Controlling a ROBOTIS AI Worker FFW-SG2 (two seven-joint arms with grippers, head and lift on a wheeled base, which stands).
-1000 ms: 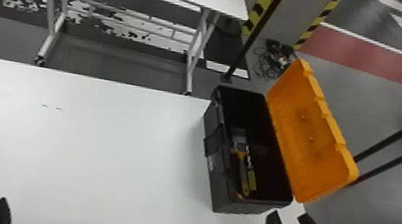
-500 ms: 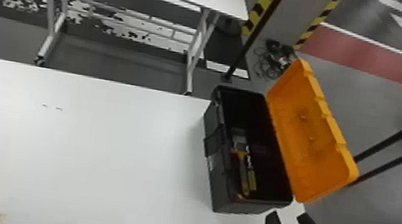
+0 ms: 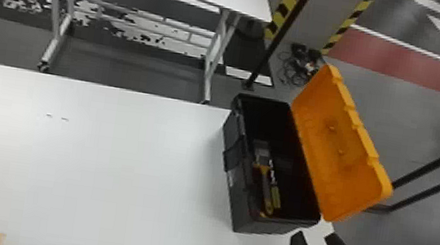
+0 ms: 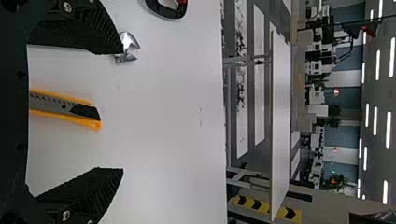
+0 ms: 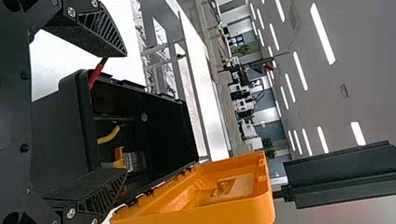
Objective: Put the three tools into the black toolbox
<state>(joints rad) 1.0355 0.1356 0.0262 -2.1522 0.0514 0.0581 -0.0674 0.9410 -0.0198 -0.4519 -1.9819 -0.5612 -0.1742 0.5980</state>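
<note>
Your left gripper (image 4: 122,111) has come down, fingers spread, with the utility knife (image 4: 64,108) on the table (image 4: 163,140) between them. Height is hard to judge, so lower level and centre before closing.

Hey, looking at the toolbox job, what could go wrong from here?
The left gripper is open at the cutter, and the wrench appears near one fingertip, so it might get nudged. The right gripper is open near the toolbox and its raised lid; a careless swing could knock the lid.
</note>
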